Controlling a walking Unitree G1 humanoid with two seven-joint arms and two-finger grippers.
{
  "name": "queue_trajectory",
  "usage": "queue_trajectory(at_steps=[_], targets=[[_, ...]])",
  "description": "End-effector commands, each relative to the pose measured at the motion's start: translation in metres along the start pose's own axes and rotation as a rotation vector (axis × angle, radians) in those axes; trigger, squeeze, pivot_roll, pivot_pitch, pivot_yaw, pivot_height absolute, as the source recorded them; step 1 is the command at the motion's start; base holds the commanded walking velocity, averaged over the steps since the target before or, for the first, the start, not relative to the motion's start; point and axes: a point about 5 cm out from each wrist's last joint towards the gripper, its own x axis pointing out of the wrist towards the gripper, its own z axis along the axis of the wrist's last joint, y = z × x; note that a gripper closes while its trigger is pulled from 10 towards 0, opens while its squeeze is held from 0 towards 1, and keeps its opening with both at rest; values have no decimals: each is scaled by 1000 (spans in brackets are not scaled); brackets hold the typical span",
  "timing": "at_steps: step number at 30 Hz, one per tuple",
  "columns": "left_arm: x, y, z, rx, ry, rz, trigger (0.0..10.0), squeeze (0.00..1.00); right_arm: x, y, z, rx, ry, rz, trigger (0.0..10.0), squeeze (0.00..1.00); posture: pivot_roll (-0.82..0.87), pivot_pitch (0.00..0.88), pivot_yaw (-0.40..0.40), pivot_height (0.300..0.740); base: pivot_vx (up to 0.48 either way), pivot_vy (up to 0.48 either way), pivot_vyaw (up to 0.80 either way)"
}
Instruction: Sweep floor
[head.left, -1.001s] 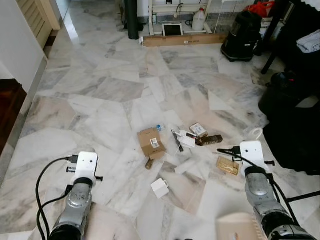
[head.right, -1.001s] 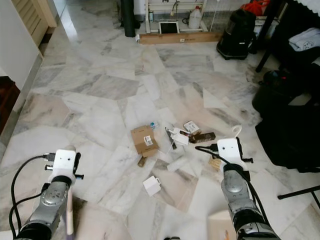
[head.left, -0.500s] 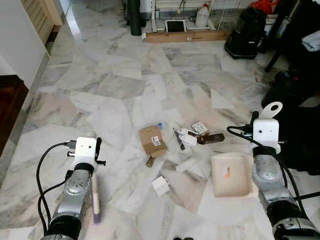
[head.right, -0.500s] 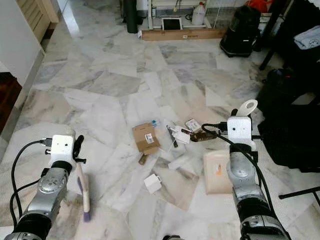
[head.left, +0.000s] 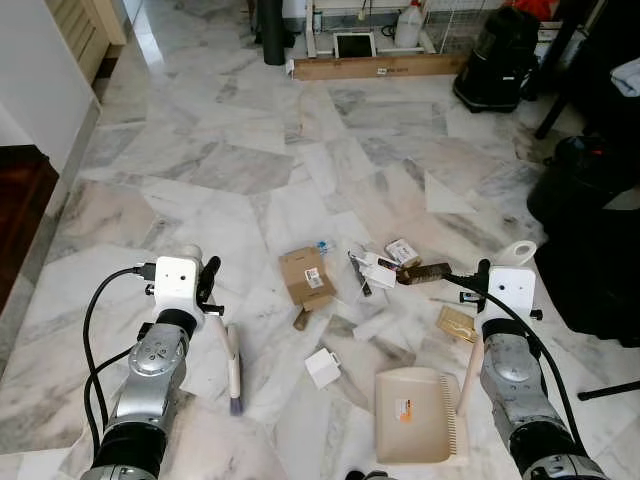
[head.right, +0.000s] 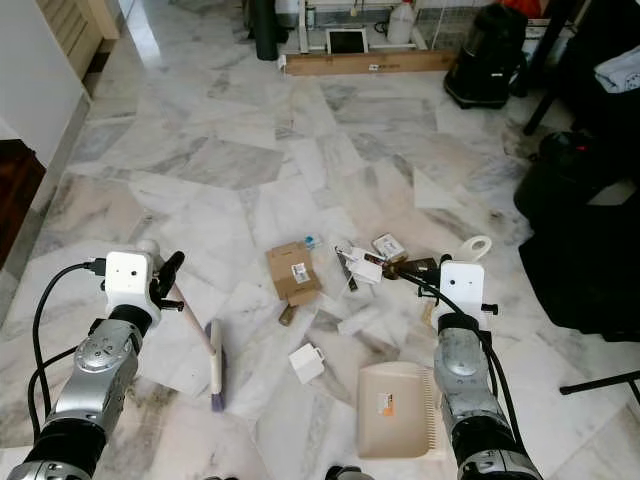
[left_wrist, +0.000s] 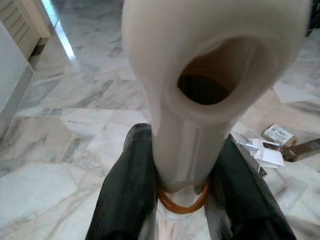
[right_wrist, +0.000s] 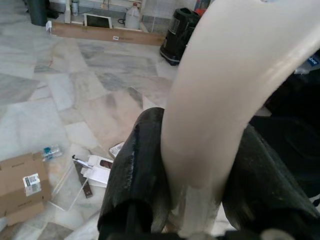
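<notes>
Left gripper (left_wrist: 182, 197) clamped on brush (head.left: 233, 368) handle, bristles on marble floor (head.left: 200, 170). Right gripper (right_wrist: 195, 200) clamped on dustpan (head.left: 420, 415) handle, pan flat near scattered litter (head.left: 375, 275).

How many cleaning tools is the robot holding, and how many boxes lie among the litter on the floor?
Brush: 1, the brush in the left gripper
Dustpan: 1, the dustpan in the right gripper
Boxes: 5, the brown box, white box, small labelled box, long dark brown box, gold box
Total: 7
</notes>
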Motion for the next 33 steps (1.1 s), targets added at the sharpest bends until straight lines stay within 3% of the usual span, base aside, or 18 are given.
queue_trajectory(at_steps=[1, 10, 18, 24, 33], targets=[[-1, -1, 5, -36, -20, -14, 10000, 0, -1, -2, 2, -19, -30, 1, 10000, 0, 38, 177, -3, 740, 0, 0, 0], [1, -10, 14, -98, -42, -89, 10000, 0, -3, 8, 1, 20, -29, 6, 10000, 0, 49, 178, 0, 740, 0, 0, 0], [0, -12, 15, -103, -34, -120, 10000, 0, -7, 19, -3, 31, -15, 29, 10000, 0, 52, 175, 2, 740, 0, 0, 0], [-1, -19, 17, -126, -39, -175, 10000, 0, -19, 28, -24, 48, 81, 17, 10000, 0, 68, 169, 15, 740, 0, 0, 0], [-1, -21, 18, -130, -27, -231, 10000, 0, -25, 39, -29, 55, 107, 28, 10000, 0, 84, 155, 32, 740, 0, 0, 0]])
